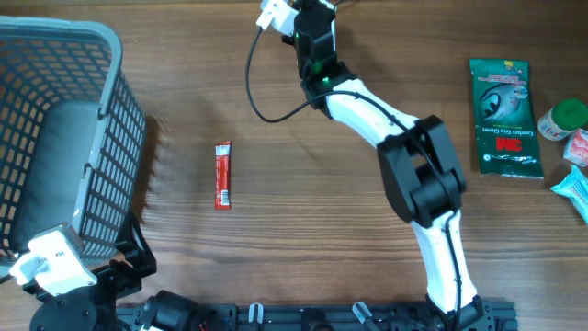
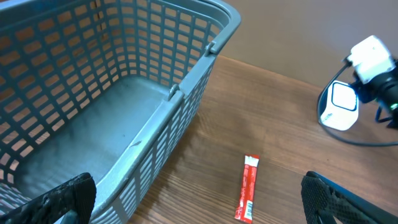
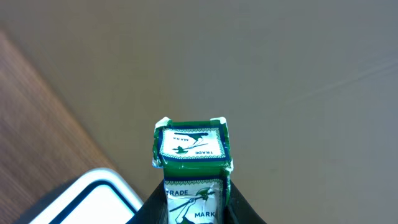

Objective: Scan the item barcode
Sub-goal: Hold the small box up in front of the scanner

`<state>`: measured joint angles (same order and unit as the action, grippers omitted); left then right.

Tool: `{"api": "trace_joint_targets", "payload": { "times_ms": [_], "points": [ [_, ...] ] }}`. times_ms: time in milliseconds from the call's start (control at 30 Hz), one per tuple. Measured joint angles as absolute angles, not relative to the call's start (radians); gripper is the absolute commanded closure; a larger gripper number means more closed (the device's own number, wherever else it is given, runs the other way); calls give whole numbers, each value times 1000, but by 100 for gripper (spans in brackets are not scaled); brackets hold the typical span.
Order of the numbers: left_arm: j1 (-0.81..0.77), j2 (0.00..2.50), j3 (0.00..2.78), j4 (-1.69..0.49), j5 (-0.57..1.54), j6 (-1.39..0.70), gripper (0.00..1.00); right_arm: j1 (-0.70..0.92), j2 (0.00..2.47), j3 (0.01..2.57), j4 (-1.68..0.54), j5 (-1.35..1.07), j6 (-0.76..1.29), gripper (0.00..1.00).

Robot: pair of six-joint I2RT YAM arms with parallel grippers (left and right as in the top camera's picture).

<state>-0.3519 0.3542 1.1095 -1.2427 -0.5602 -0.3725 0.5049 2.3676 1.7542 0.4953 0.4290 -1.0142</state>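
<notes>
My right gripper [image 3: 194, 213] is shut on a small green box [image 3: 191, 149] printed with "TRADE MARK" and a figure. The box stands upright between the dark fingers, its top face toward the camera. Just lower left of it is the white barcode scanner [image 3: 93, 199], also seen in the left wrist view as a rounded white scanner [image 2: 339, 104] at the table's far edge. From overhead the right gripper [image 1: 308, 26] reaches to the far edge; the box is hidden there. My left gripper [image 2: 199, 208] is open and empty, raised beside the basket.
A grey-blue mesh basket [image 1: 119, 83] fills the left side, its rim [image 2: 186, 81] close to my left fingers. A red sachet [image 1: 222, 175] lies on the wood between the arms. A green 3M pack [image 1: 503, 118] and small packets [image 1: 571, 124] lie at the right edge.
</notes>
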Motion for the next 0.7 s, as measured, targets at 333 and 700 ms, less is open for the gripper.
{"api": "trace_joint_targets", "payload": {
  "times_ms": [333,700],
  "points": [
    [-352,354,1110,-1243,-560,-373,0,501,2471,1754,637,444,-1113,81],
    [-352,354,1110,-1243,-560,-373,0,503,2474,1754,558,447,-993,77]
  ]
}}
